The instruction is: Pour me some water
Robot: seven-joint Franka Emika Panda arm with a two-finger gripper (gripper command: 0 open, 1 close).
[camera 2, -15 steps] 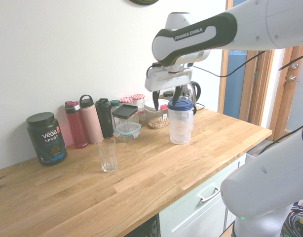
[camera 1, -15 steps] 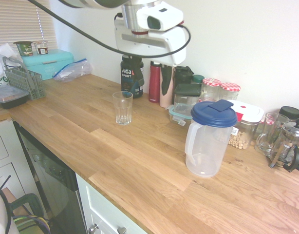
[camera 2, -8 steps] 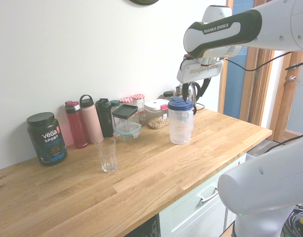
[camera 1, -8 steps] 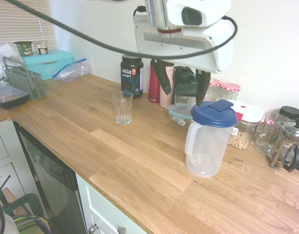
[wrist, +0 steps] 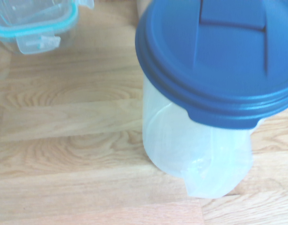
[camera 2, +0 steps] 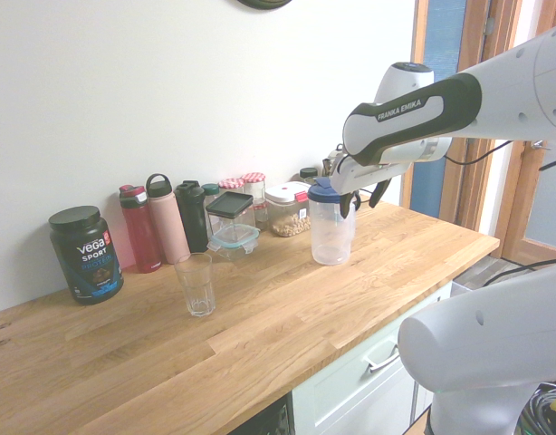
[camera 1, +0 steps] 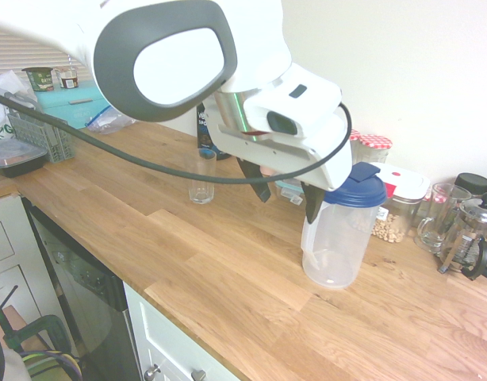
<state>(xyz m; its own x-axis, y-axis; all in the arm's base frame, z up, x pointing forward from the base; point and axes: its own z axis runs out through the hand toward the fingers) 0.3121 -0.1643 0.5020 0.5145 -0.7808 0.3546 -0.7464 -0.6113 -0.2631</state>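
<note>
On the wooden counter (camera 1: 156, 230), the tall frosted jug (camera 1: 336, 250) is stood upright, closed by a blue lid (camera 1: 359, 189). Any water is to be sought inside this jug, but its level cannot be made out through the cloudy plastic. In the first exterior view, the handle (camera 1: 309, 234) is turned toward the left, and the gripper (camera 1: 283, 193) is held on that same side, tilted, with its two dark fingers pointed downward and spread well apart — nothing is seen between them. One finger is overlapped with the lid's left edge in that view; whether the jug is touched cannot be told.

The clear drinking glass (camera 1: 201, 188) is placed upright, farther left and well apart from the jug. In the second exterior view, a black tub (camera 2: 86, 256) is seen at the far left, followed to the right by a red bottle (camera 2: 140, 230), a pink bottle (camera 2: 168, 223) and a black shaker (camera 2: 192, 217). A teal-rimmed container (camera 2: 234, 238) is set farther right, and a white-lidded container of nuts (camera 2: 288, 214) is placed near the jug, on its far side — toward the wall.
</note>
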